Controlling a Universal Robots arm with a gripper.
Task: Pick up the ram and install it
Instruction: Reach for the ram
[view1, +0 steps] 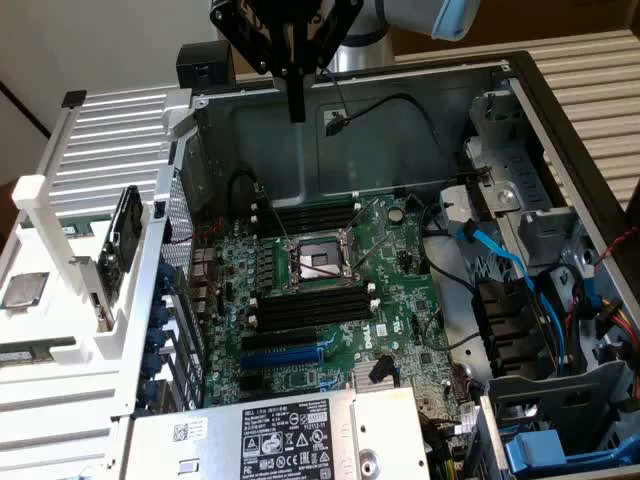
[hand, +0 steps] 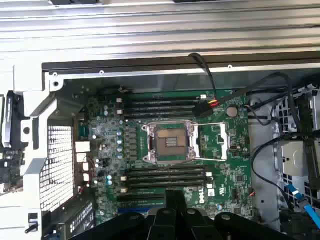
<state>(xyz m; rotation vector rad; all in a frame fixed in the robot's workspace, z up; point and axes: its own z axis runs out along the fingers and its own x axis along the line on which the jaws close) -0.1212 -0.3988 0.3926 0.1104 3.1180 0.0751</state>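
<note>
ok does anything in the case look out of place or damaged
One thing: a loose-looking black cable hangs down, its red-and-yellow plug lying by the end of the upper memory slots. Nothing looks damaged or spilled.

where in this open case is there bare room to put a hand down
Free: the flat power supply top by the blue slot, and the grey wall past the upper black slots. Crowded: cables on the exterior view's right.

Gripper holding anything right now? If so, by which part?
Nothing is held. The gripper hangs with nothing in it above the open computer case.
</note>
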